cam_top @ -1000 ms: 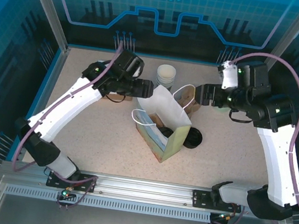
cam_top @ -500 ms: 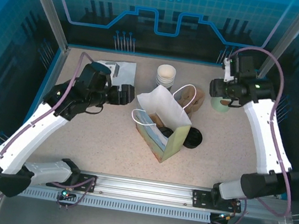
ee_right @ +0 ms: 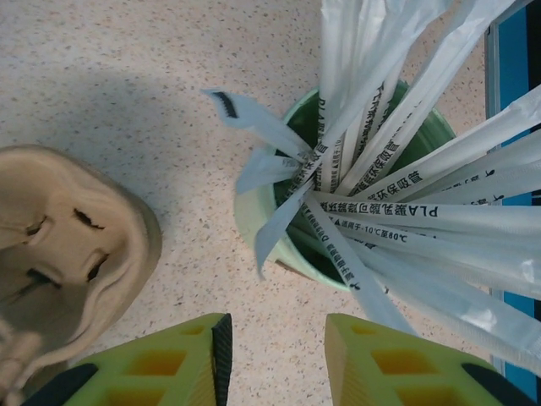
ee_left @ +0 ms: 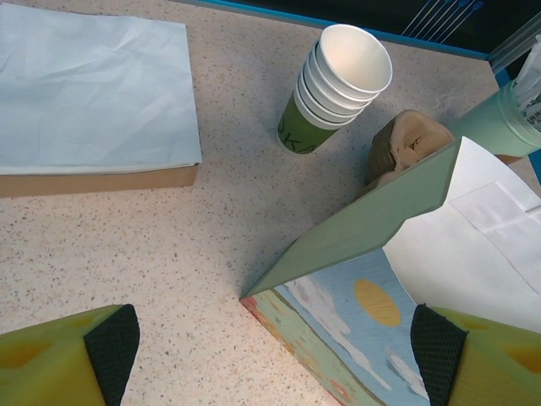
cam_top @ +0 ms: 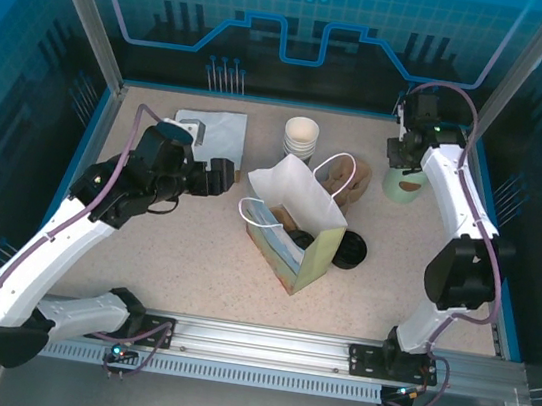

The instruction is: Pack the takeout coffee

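A paper bag (cam_top: pixel 295 211) with a painted front stands open at the table's middle. A dark round shape (cam_top: pixel 298 237) sits low inside it; I cannot tell whether that is the takeout coffee. My left gripper (cam_top: pixel 224 176) hovers just left of the bag, open wide and holding nothing; in the left wrist view the bag's corner (ee_left: pixel 372 296) lies below my left gripper (ee_left: pixel 275 355). My right gripper (cam_top: pixel 400 169) hangs at the back right over the pale green cup of wrapped straws (ee_right: pixel 279 220). There my right gripper (ee_right: pixel 279 364) is open by a narrow gap, nothing between its fingers.
A stack of paper cups (cam_top: pixel 300 137) stands behind the bag, and a brown pulp tray (cam_top: pixel 343 178) leans at its right. A pile of white napkins (cam_top: pixel 211 129) lies back left. A black round lid (cam_top: pixel 350 250) lies on the table right of the bag.
Both arms have pulled away from the bag: the left one back to the left, the right one out to the back right over the straw cup. The right jaws have narrowed.
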